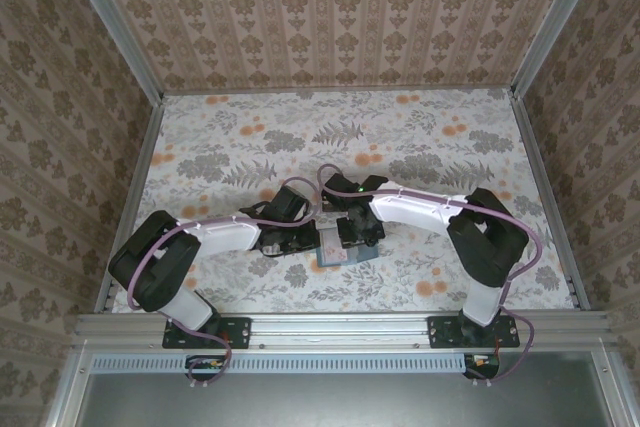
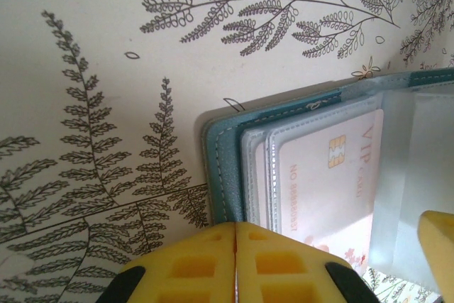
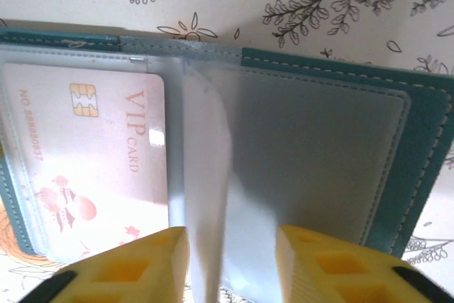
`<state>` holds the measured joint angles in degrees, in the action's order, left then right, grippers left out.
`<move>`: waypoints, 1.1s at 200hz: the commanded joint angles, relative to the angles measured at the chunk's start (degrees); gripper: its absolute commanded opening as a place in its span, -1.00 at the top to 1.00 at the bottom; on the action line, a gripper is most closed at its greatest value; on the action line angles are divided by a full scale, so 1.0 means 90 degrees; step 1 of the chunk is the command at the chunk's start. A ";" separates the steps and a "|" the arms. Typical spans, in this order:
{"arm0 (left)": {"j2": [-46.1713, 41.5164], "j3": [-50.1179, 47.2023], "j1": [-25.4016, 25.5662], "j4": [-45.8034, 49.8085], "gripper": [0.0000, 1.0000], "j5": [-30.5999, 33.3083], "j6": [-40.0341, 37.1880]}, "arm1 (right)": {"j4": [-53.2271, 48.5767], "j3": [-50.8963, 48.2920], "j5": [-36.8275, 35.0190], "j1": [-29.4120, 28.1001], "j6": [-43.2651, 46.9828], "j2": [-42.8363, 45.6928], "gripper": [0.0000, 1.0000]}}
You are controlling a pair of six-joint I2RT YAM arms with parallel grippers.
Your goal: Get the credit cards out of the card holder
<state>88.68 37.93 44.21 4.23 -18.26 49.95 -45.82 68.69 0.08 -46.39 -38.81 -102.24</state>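
Left hand [image 2: 235, 235]: fingers pressed together at the open card holder's [image 2: 220, 154] edge, likely pinning it to the table [image 2: 85, 33] | right hand [image 3: 230, 235]: fingers apart, astride an upright clear sleeve [image 3: 206, 175] | credit card [image 3: 106, 168]: VIP-marked, inside left pocket, not yet out

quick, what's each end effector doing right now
left end effector: shut, at the edge of the card holder; grip unclear
right end effector: open, around a clear sleeve
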 commanded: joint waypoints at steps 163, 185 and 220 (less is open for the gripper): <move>0.0352 0.0344 -0.0045 0.0764 0.81 -0.0022 -0.0268 | -0.0298 -0.0951 -0.0614 0.0399 0.0240 0.0661 0.31; 0.0332 0.0431 -0.0039 0.0847 0.81 -0.0002 -0.0305 | -0.0332 -0.1001 -0.0668 0.0437 0.0231 0.0724 0.30; 0.0246 0.0594 -0.0029 0.1014 0.81 0.0008 -0.0355 | -0.0275 -0.1033 -0.0486 0.0497 0.0249 0.0860 0.37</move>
<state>90.39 41.54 44.16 9.23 -19.29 48.36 -46.78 60.10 -3.68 -42.33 -36.56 -96.57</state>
